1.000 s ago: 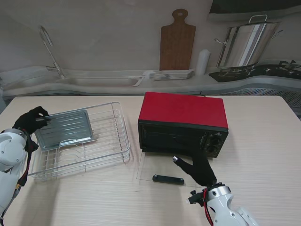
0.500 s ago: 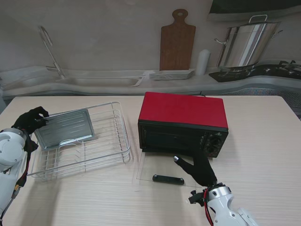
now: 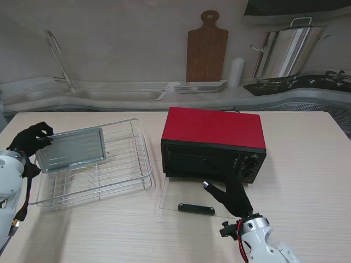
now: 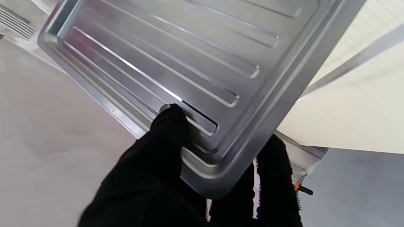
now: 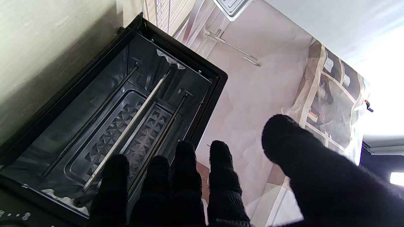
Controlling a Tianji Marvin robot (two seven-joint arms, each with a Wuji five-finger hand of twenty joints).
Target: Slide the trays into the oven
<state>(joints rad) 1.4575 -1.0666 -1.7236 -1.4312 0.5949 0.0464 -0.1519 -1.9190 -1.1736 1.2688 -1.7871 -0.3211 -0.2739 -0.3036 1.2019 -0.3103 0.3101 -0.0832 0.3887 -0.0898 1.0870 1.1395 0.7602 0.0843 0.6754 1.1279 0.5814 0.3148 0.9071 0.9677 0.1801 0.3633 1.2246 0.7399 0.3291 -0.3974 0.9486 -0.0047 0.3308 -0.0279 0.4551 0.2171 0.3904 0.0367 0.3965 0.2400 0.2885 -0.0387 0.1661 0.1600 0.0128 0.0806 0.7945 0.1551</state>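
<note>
Oven [image 3: 213,143] mouth open – right hand [image 3: 233,198] above dropped door [image 3: 189,197] partly blocks approach.

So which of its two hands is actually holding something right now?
The left hand: its black fingers pinch a corner of the metal tray over the wire rack. The right hand holds nothing, spread flat above the open oven door.

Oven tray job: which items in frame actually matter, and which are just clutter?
Job:
metal tray, gripped by left hand
red oven, its glass door down flat
right hand, open over the door
wire rack under the tray

Clutter:
cutting board
plate stack
stockpot
faucet
</note>
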